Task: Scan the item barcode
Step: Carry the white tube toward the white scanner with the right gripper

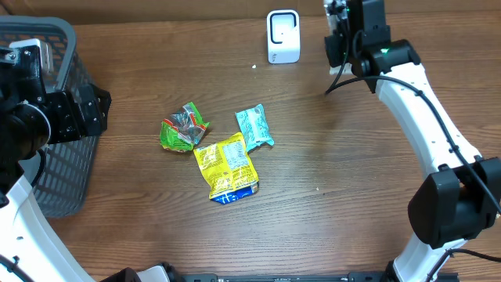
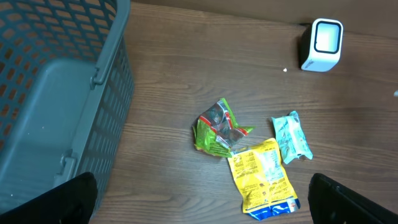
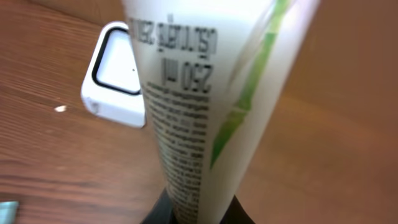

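While the right gripper [image 3: 198, 210] pinches the white tube [image 3: 205, 106] near one o'clock on the table [image 1: 329, 196], the scanner [image 1: 282, 36] stands just at its nine o'clock. The left gripper [image 2: 202, 208] hangs with jaws spread wide.

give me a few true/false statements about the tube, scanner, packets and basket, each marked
1. The right fingers grip a white tube. True.
2. The scanner sits inside the basket. False: it stands on the table, well apart from the basket.
3. A green packet, a yellow packet and a teal packet lie on the table. True.
4. The left fingers hold the yellow packet. False: they are open and empty; the packet lies on the table.
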Available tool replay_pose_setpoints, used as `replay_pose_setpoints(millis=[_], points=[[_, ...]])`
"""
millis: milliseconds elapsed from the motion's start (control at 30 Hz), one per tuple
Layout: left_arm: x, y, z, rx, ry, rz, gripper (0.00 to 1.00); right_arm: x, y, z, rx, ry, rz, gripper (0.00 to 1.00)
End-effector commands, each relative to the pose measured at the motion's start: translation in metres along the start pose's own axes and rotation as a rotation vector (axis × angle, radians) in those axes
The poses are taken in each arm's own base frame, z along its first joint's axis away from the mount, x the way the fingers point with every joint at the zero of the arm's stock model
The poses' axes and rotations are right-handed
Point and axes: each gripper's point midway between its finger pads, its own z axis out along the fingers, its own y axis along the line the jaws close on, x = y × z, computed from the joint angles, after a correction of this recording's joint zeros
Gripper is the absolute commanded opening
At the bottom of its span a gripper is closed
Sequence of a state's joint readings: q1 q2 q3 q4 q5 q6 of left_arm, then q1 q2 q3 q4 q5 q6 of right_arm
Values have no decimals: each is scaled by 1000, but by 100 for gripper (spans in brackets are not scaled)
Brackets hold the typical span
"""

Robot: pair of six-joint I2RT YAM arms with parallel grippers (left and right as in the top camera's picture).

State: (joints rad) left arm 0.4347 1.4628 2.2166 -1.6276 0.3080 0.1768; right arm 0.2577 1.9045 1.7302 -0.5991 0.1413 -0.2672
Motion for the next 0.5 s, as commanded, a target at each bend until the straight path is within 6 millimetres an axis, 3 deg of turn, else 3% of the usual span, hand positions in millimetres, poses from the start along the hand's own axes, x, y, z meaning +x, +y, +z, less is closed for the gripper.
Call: replay_pose_setpoints(millis=[0,300,467], points=[[0,0,1,9,0,11,100,-43,-8,-31,94,-117,-310,4],[0,0,1,9,0,10,100,-110,-22,-51,356,-329,-421,3],[0,0,1,9,0,10,100,-112,-7,-32,417,-307,-564,3]])
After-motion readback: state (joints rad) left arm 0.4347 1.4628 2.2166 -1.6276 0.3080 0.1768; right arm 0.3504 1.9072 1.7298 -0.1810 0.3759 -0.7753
